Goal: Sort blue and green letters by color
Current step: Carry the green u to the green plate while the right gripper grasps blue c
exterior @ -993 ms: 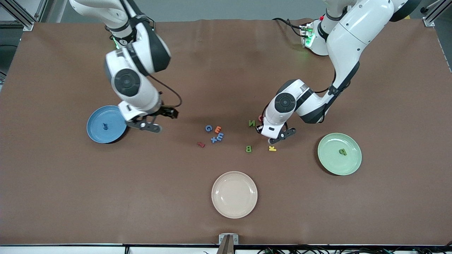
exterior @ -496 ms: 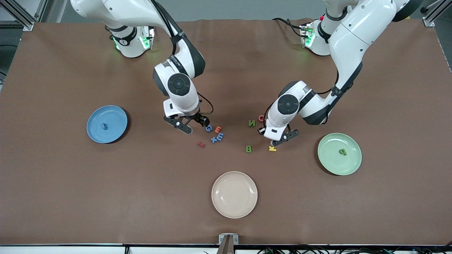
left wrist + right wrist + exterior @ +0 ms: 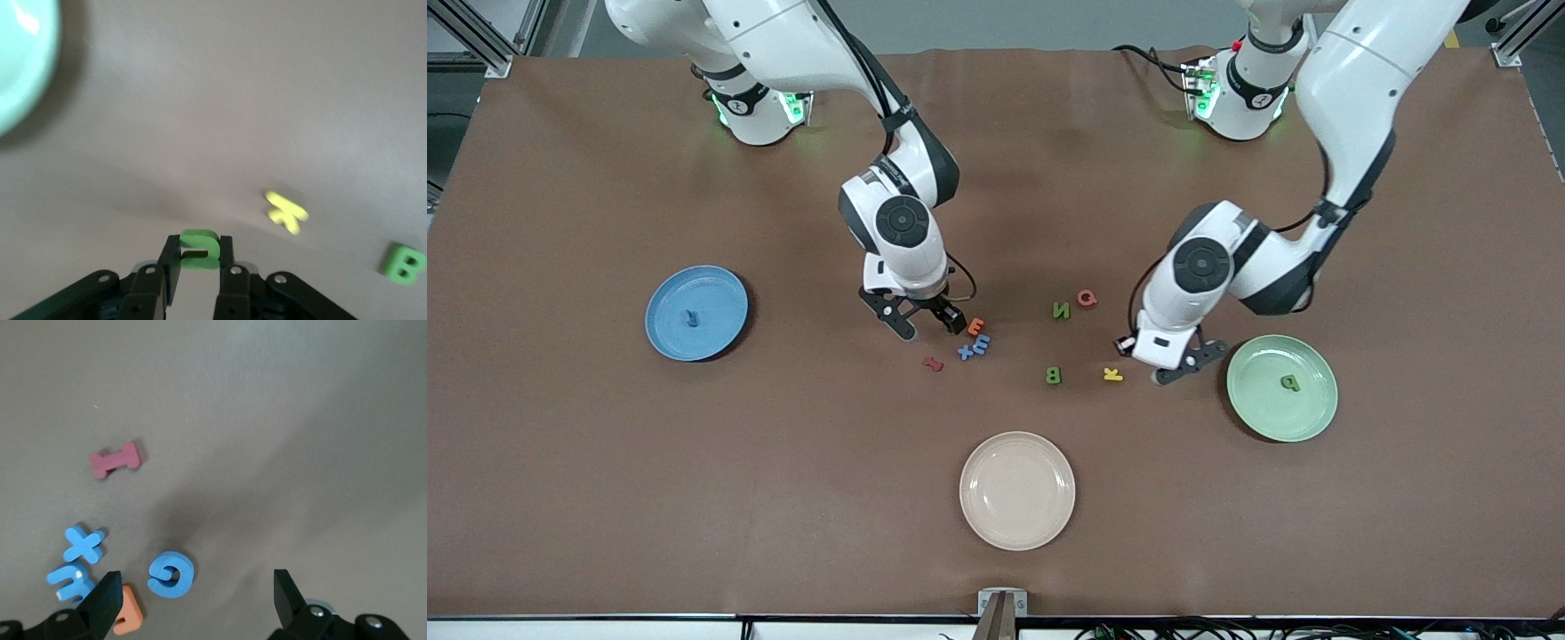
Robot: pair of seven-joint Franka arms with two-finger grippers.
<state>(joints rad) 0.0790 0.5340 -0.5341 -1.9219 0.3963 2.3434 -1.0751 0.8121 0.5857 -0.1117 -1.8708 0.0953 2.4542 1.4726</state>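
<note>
the left pincer (image 3: 198, 267), low in the left wrist frame, pinches a green letter (image 3: 198, 248) whose shape is half hidden between its fingers. in the front frame's middle the right pincer (image 3: 928, 324) hangs spread, covering the blue g (image 3: 171, 573); the blue x (image 3: 966, 352) and blue m (image 3: 981, 342) lie clustered on the counter (image 3: 605, 489).

Even bright overhead light, soft shadows under arms, blurred washed-out wrist views.

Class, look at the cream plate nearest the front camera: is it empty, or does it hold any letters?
Empty. The cream plate shows only its bare surface in the front view, with no letter on it.
</note>
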